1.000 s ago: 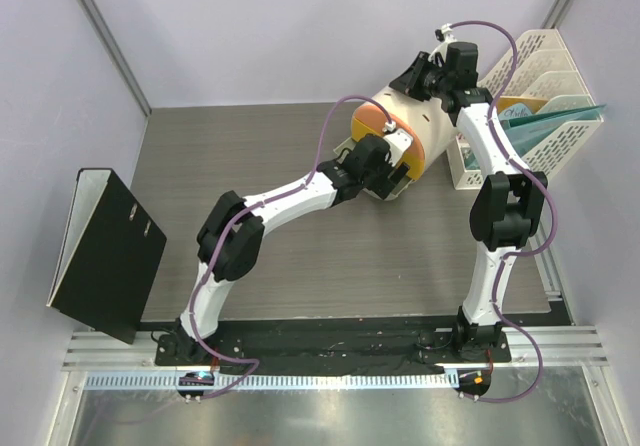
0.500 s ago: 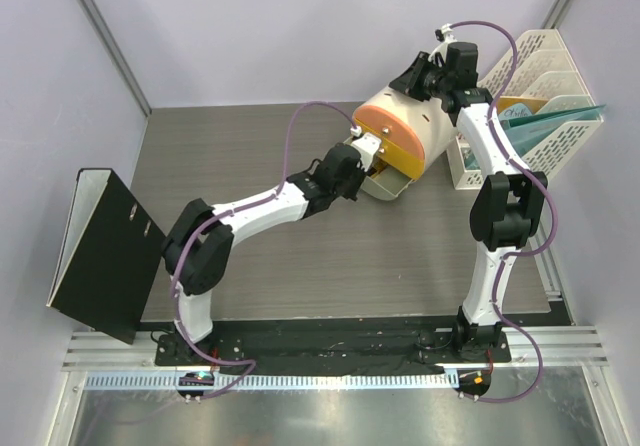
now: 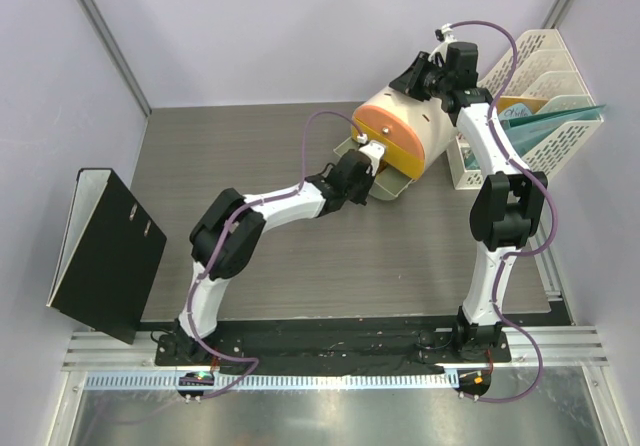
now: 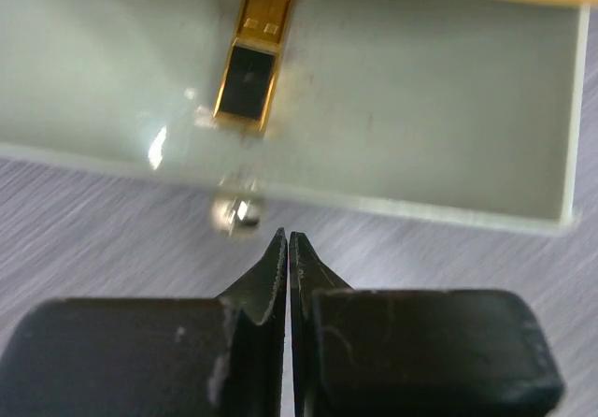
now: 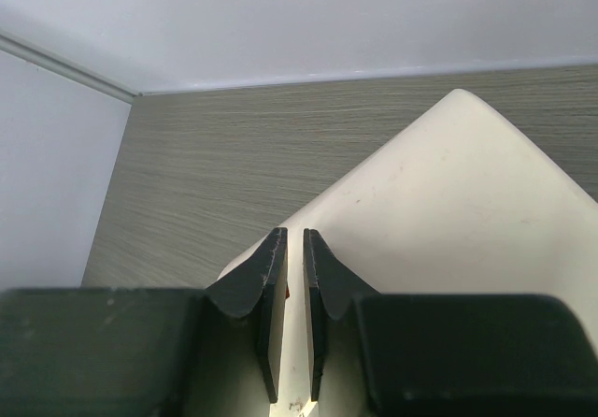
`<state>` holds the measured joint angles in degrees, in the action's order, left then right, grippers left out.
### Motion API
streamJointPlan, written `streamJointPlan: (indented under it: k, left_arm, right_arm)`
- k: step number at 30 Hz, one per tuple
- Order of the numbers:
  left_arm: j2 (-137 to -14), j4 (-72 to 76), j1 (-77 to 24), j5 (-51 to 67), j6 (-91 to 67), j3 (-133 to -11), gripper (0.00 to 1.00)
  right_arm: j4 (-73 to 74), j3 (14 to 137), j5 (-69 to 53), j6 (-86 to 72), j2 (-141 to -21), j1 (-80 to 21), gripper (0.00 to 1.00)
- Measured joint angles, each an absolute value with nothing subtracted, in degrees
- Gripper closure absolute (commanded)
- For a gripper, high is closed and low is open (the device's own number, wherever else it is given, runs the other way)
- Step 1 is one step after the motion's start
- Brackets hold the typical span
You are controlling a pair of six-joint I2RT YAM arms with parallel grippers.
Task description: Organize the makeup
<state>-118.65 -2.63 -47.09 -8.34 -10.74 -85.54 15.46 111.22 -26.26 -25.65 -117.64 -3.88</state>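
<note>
Lipstick is the only makeup showing. Nearest the bases, the left gripper is pinched fully together on nothing and hovers over the worktop at 6 o'clock of the knob of the open drawer, inside which the black-gold tube lies loose toward 1 o'clock, apparently stowed. Farthest, at 1 o'clock on the worktop, the right gripper sits narrowed onto the top of the cream box, likely steadying it against drawer pulls
</note>
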Motion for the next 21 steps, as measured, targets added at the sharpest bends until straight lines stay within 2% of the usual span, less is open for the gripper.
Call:
streamJointPlan:
  k: [11, 21]
  left_arm:
    - [-125.7, -1.0, -46.6, -6.3, -15.9, -93.6, 1.00]
    - [-130.5, 13.7, -46.4, -9.5, -23.7, -95.7, 1.00]
  right_arm:
    - [15.5, 111.5, -26.1, -25.6, -117.8, -3.6, 0.80]
    - [16.1, 112.3, -25.8, -25.3, -118.3, -3.5, 0.80]
